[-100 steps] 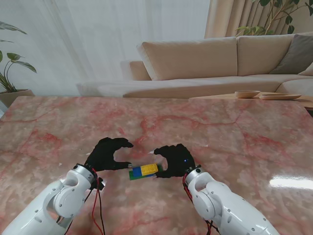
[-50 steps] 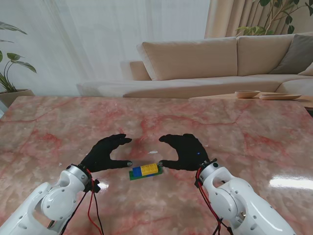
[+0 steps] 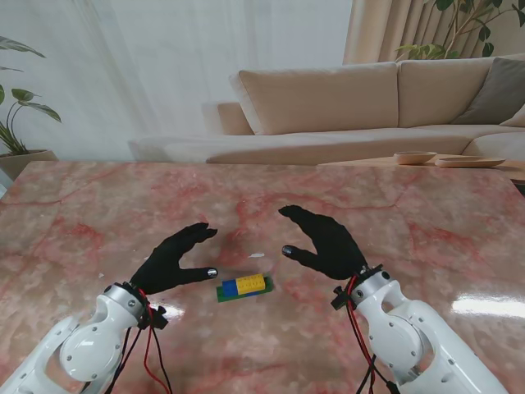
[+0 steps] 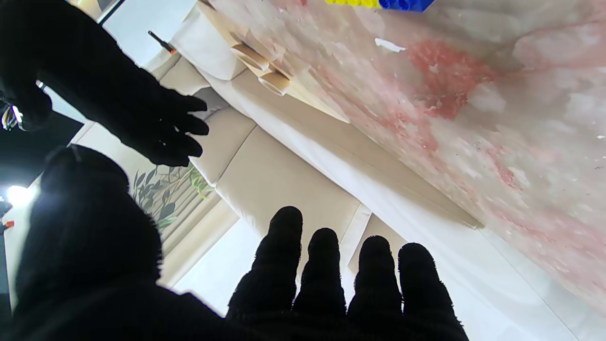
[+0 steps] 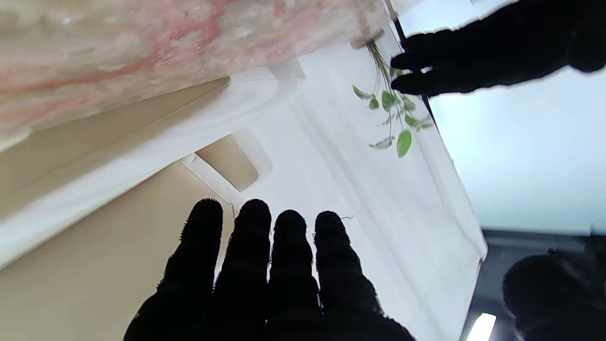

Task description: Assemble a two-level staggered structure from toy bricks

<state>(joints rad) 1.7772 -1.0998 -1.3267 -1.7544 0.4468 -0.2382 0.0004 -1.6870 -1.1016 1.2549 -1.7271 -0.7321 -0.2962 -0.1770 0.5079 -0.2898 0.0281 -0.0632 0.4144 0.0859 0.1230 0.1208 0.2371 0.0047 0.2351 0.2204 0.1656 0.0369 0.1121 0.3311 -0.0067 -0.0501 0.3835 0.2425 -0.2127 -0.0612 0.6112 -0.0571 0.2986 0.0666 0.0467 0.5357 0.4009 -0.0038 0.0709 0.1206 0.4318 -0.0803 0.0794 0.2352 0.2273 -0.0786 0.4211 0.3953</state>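
A small brick stack (image 3: 244,286) lies on the pink marble table (image 3: 426,230) between my two hands: a blue brick and a yellow brick sit side by side on a green brick. My left hand (image 3: 172,258) hovers to its left, open and empty, thumb tip well above the stack. My right hand (image 3: 326,240) is raised to the right of the stack, open and empty. In the left wrist view, the yellow and blue bricks (image 4: 378,4) show at the picture's edge, with my left fingers (image 4: 326,274) spread and the right hand (image 4: 118,94) across from them. My right fingers (image 5: 265,265) hold nothing.
A beige sofa (image 3: 369,107) stands beyond the table's far edge. A low side table with shallow bowls (image 3: 447,159) is at the far right. A potted plant (image 3: 16,115) stands at the far left. A bright reflection (image 3: 488,307) lies on the marble at right.
Both hands have drawn apart. The right hand has lifted and moved right; the left hand has pulled back left. The stack stays put.
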